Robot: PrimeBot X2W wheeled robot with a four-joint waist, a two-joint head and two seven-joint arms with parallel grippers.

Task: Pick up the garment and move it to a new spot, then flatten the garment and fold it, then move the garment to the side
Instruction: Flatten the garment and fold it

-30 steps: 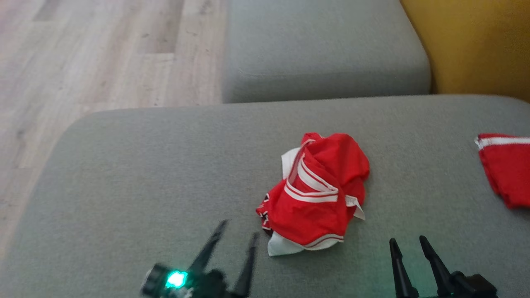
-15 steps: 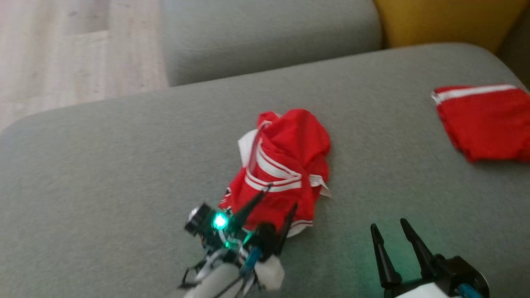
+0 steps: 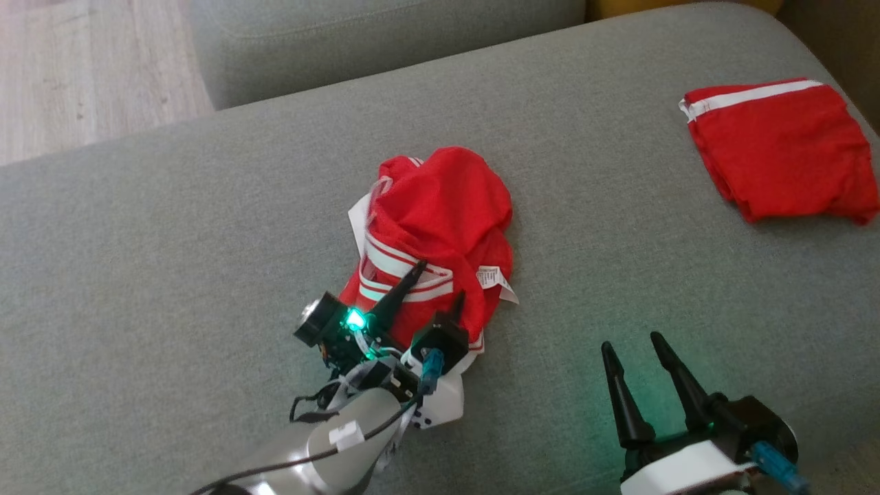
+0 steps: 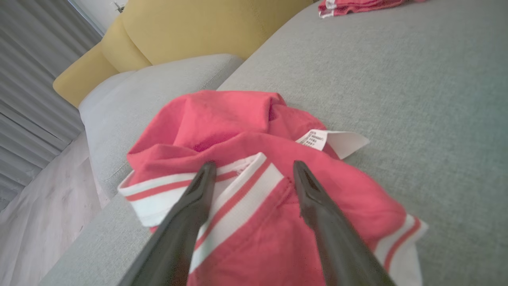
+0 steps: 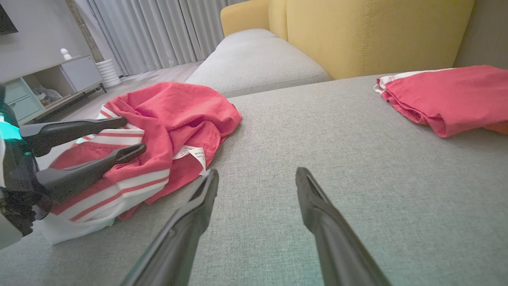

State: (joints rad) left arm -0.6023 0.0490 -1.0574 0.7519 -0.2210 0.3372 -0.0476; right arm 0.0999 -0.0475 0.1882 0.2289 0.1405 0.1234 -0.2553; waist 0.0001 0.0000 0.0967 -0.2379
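Left pincer (image 3: 440, 280): since a second ago it has come up from the bottom edge of the head view and now sits over the near end of the garment (image 3: 440, 206) (the camera has tipped too, so part of the shift is the view's own). Judgement: reach nearly done, first pick-up not yet made.

Jaws set moderately wide, holding nothing. In the left wrist view the two tips straddle the white-and-red striped band (image 4: 238, 186). Whether they touch the cloth, I cannot tell.

The garment lies crumpled at mid sofa cushion (image 3: 172, 240), with the care label (image 3: 491, 277) turned out on its right side.

Right pincer (image 3: 631, 342): low right as before, fingers apart, empty, over bare cushion.

Far right: a folded red piece (image 3: 777, 151), well apart.
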